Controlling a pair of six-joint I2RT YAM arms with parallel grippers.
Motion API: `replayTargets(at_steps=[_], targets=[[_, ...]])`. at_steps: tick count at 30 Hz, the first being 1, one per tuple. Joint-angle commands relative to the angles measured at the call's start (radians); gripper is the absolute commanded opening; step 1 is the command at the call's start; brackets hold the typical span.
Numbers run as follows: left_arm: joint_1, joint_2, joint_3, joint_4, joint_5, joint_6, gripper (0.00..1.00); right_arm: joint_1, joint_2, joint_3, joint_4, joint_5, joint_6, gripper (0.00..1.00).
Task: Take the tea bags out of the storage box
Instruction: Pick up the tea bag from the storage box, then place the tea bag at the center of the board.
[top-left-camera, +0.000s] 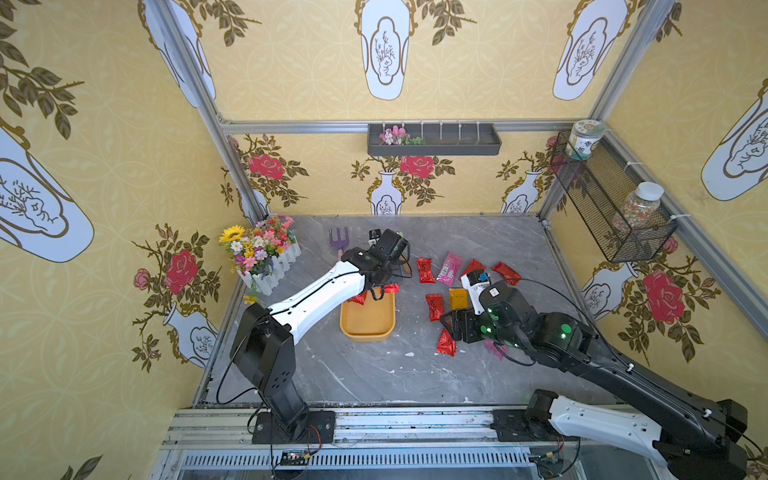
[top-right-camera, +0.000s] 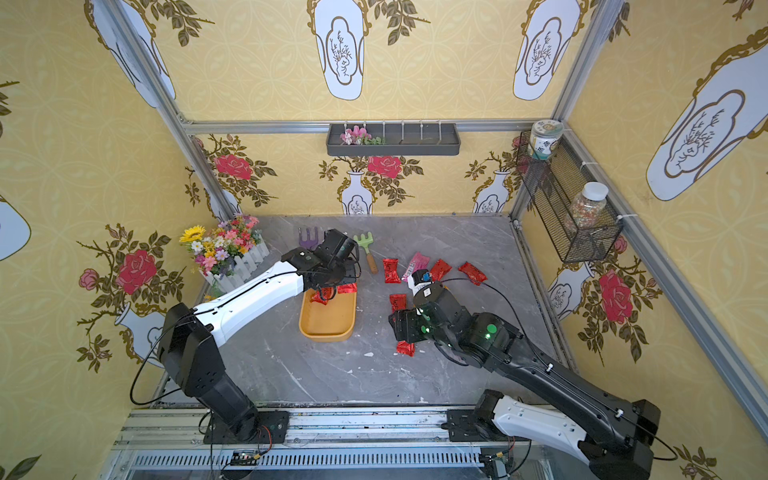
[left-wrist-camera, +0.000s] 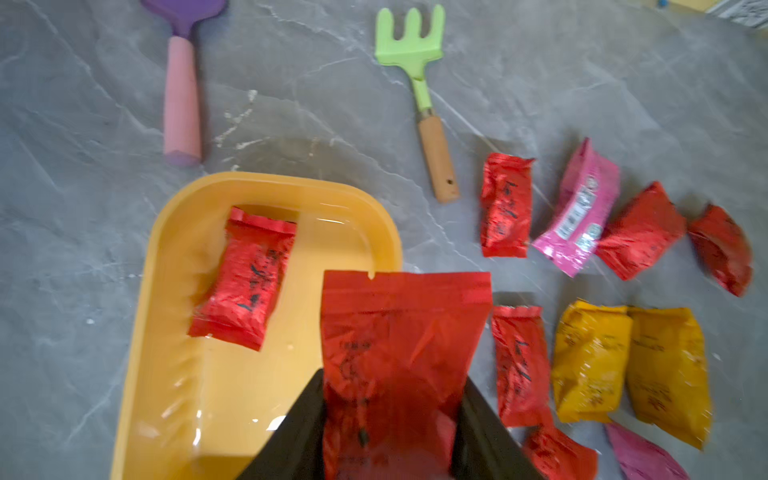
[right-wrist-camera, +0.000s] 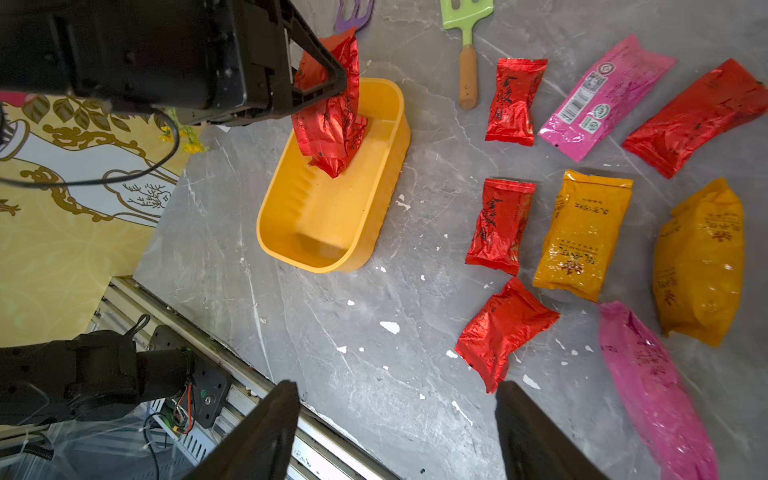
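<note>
Right now the left gripper (left-wrist-camera: 390, 415) is closed partway on a red tea bag (left-wrist-camera: 403, 328), one finger on each side edge, and most of the sachet sticks out past the fingertips. In a top view this gripper (top-left-camera: 380, 289) hangs over the 12 o'clock end of the storage box (top-left-camera: 368, 320), towards its 1 o'clock corner. From the right wrist, the held bag (right-wrist-camera: 332, 120) dangles with its lower corner over the inside of the box (right-wrist-camera: 332, 232); whether it touches the floor I cannot tell. A second red tea bag (left-wrist-camera: 245, 282) lies flat inside the box at that same end, just beside the held one.

The right gripper (right-wrist-camera: 397, 388) stands wide open with nothing between its fingers, hovering above bare table (top-left-camera: 353, 374) at about 3 o'clock from the box. The other tea bags (right-wrist-camera: 498, 226), red, golden and pink, lie spread on the table between 1 and 4 o'clock of the box, well clear of its wall. A green rake (top-right-camera: 365, 245) lies at 1 o'clock of the box.
</note>
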Motion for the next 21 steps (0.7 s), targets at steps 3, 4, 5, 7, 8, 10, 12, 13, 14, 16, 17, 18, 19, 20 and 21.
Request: replayTargets(at_steps=[3, 4, 5, 7, 8, 10, 12, 13, 14, 16, 17, 18, 19, 20, 21], targets=[[-0.135, 0.009, -0.005, -0.028, 0.017, -0.103, 0.49, -0.002, -0.060, -0.001, -0.057, 0.042, 0.006, 0.79], [-0.166, 0.012, -0.014, -0.013, 0.020, -0.142, 0.49, -0.003, -0.072, -0.004, -0.065, 0.044, 0.008, 0.79], [-0.192, 0.017, -0.023, 0.001, 0.025, -0.162, 0.49, -0.002, -0.084, -0.007, -0.075, 0.047, 0.012, 0.79], [-0.231, 0.028, -0.049, 0.030, 0.031, -0.201, 0.49, -0.002, -0.106, -0.014, -0.095, 0.052, 0.018, 0.78], [-0.248, 0.035, -0.067, 0.048, 0.034, -0.220, 0.49, -0.002, -0.116, -0.020, -0.105, 0.054, 0.023, 0.78], [-0.271, 0.051, -0.101, 0.084, 0.051, -0.250, 0.49, -0.002, -0.141, -0.034, -0.122, 0.056, 0.032, 0.78], [-0.294, 0.070, -0.126, 0.117, 0.062, -0.273, 0.49, -0.002, -0.163, -0.050, -0.134, 0.056, 0.040, 0.78], [-0.305, 0.086, -0.131, 0.124, 0.064, -0.284, 0.49, -0.002, -0.173, -0.058, -0.139, 0.056, 0.045, 0.78], [-0.317, 0.102, -0.133, 0.131, 0.066, -0.291, 0.49, -0.002, -0.183, -0.064, -0.145, 0.057, 0.048, 0.78], [-0.336, 0.134, -0.130, 0.135, 0.067, -0.302, 0.49, -0.002, -0.195, -0.069, -0.155, 0.058, 0.053, 0.78], [-0.344, 0.151, -0.131, 0.137, 0.067, -0.308, 0.49, -0.002, -0.200, -0.072, -0.160, 0.059, 0.055, 0.78], [-0.348, 0.163, -0.130, 0.137, 0.068, -0.312, 0.49, -0.002, -0.205, -0.072, -0.163, 0.060, 0.056, 0.79], [-0.354, 0.176, -0.133, 0.144, 0.069, -0.316, 0.49, -0.002, -0.210, -0.075, -0.167, 0.063, 0.057, 0.78], [-0.356, 0.187, -0.135, 0.147, 0.070, -0.319, 0.50, -0.002, -0.213, -0.074, -0.168, 0.065, 0.056, 0.78], [-0.357, 0.197, -0.138, 0.150, 0.073, -0.321, 0.49, -0.002, -0.216, -0.076, -0.170, 0.067, 0.056, 0.78]])
